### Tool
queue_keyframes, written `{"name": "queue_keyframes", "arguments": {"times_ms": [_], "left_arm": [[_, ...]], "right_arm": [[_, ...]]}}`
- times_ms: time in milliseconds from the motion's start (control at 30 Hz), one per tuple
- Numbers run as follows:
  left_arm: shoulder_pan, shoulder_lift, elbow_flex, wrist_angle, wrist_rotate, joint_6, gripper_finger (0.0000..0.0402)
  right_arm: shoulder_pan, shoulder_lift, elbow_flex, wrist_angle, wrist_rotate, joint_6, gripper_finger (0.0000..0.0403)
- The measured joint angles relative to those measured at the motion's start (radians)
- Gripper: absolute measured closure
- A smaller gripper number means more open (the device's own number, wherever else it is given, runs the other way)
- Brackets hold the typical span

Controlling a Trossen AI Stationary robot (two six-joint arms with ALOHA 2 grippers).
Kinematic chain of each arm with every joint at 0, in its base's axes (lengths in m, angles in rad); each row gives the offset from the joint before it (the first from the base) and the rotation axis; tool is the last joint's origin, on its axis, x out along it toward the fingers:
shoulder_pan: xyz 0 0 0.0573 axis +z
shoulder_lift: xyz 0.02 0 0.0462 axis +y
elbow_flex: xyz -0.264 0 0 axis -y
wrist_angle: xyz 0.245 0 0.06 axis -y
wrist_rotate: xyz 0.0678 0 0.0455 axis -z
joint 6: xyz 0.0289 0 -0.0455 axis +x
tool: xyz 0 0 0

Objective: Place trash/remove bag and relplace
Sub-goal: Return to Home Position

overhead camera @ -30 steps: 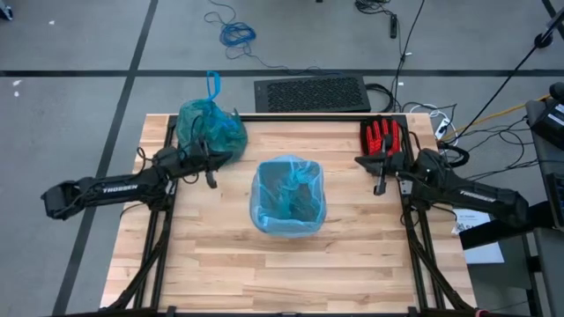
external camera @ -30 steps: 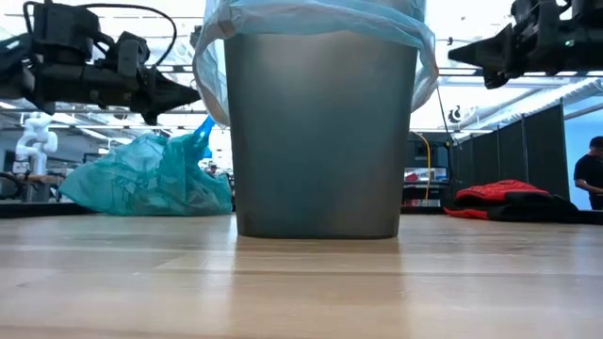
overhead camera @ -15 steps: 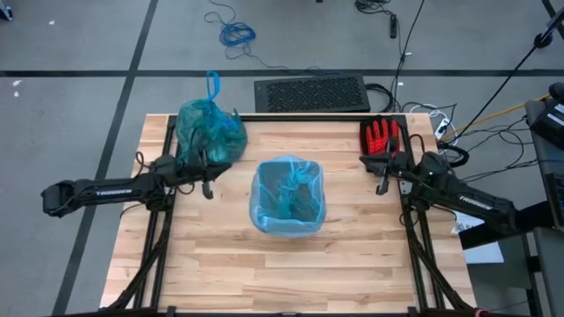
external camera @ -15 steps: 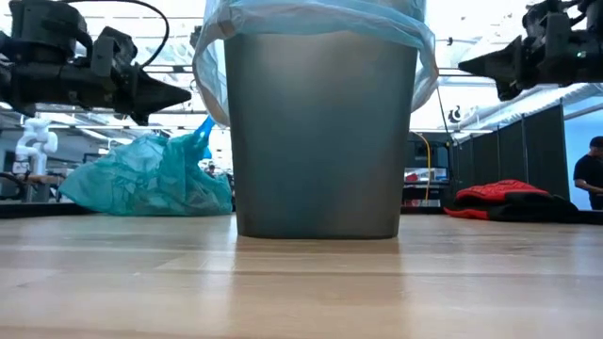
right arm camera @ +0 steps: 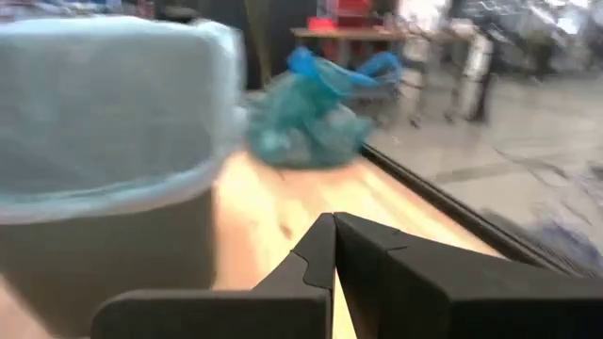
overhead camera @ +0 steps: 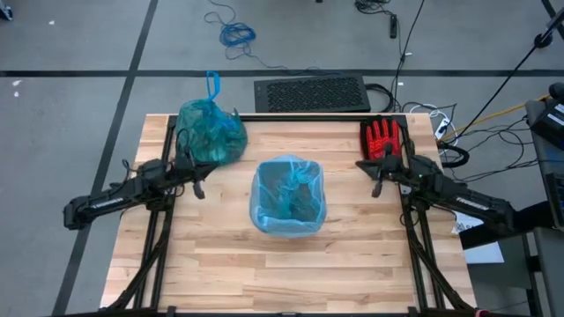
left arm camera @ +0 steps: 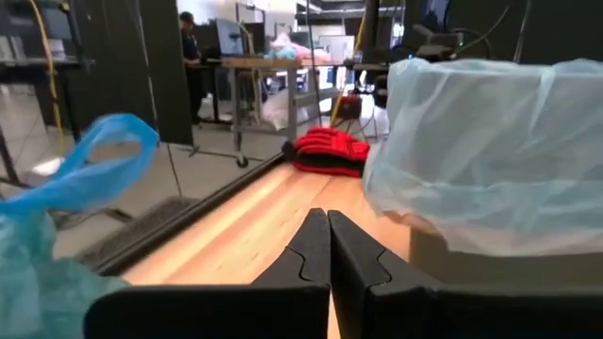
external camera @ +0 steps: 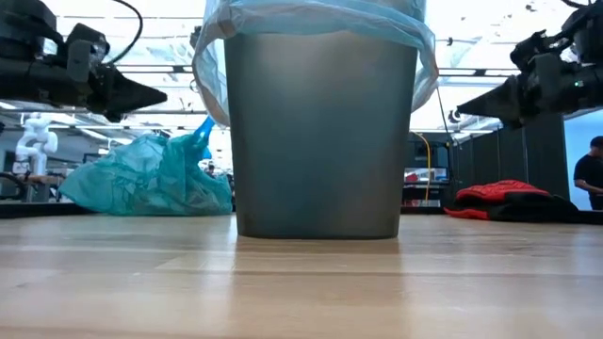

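Observation:
The teal-green bag [overhead camera: 210, 132] lies knotted and bulging on the table's far left part, its blue loop [left arm camera: 102, 168] sticking up. No loose trash shows; what the bag holds is hidden. A grey bin [external camera: 320, 141] stands mid-table, and a paler blue liner [overhead camera: 289, 195] is folded over its rim. My left gripper [overhead camera: 200, 190] hovers shut and level between the bag and the bin, above the table. My right gripper [overhead camera: 376, 188] hovers shut right of the bin, near the red glove [overhead camera: 381, 138]. Both point toward the bin and touch nothing.
A dark keyboard-like mat [overhead camera: 310, 93] lies on the floor beyond the far edge. Cables and a plug strip [overhead camera: 441, 123] sit off the far right corner. Bare wood [overhead camera: 282, 273] lies between the bin and the near edge. A person [external camera: 592, 169] stands in the room behind.
My left gripper has drawn back from the bin toward the table's left edge, staying shut and settling level. My right gripper has sunk lower beside the red glove, also shut. The bag, the bin and the glove have kept still.

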State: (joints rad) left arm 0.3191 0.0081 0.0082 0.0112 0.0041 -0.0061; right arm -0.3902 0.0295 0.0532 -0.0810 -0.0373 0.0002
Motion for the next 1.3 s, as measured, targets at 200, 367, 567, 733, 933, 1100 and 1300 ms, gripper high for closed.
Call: {"name": "queue_keyframes", "arguments": {"times_ms": [200, 367, 567, 733, 933, 1100, 1300], "left_arm": [[0.01, 0.025, 0.0, -0.003, -0.016, 0.024, 0.0402], [0.017, 0.085, 0.0, 0.005, -0.064, 0.017, 0.0402], [0.017, 0.098, 0.0, 0.023, -0.154, 0.022, 0.0402], [0.005, 0.04, 0.0, 0.021, -0.159, 0.065, 0.0402], [0.005, 0.007, 0.0, 0.022, -0.163, 0.04, 0.0402], [0.005, 0.017, 0.0, 0.021, -0.163, -0.029, 0.0402], [0.005, 0.017, 0.0, 0.023, -0.163, -0.099, 0.0402]], "right_arm": [[0.029, 0.022, -0.019, 0.047, 0.005, -0.039, 0.0403], [0.032, 0.018, -0.019, 0.069, 0.045, -0.083, 0.0403], [0.032, 0.006, -0.017, 0.061, 0.15, -0.077, 0.0403], [0.033, -0.029, 0.045, -0.001, 0.174, -0.104, 0.0403], [0.032, -0.029, 0.033, -0.035, 0.161, -0.078, 0.0403], [0.032, -0.018, 0.004, -0.009, 0.196, -0.072, 0.0403], [0.032, 0.004, 0.005, -0.008, 0.194, 0.009, 0.0403]]}}
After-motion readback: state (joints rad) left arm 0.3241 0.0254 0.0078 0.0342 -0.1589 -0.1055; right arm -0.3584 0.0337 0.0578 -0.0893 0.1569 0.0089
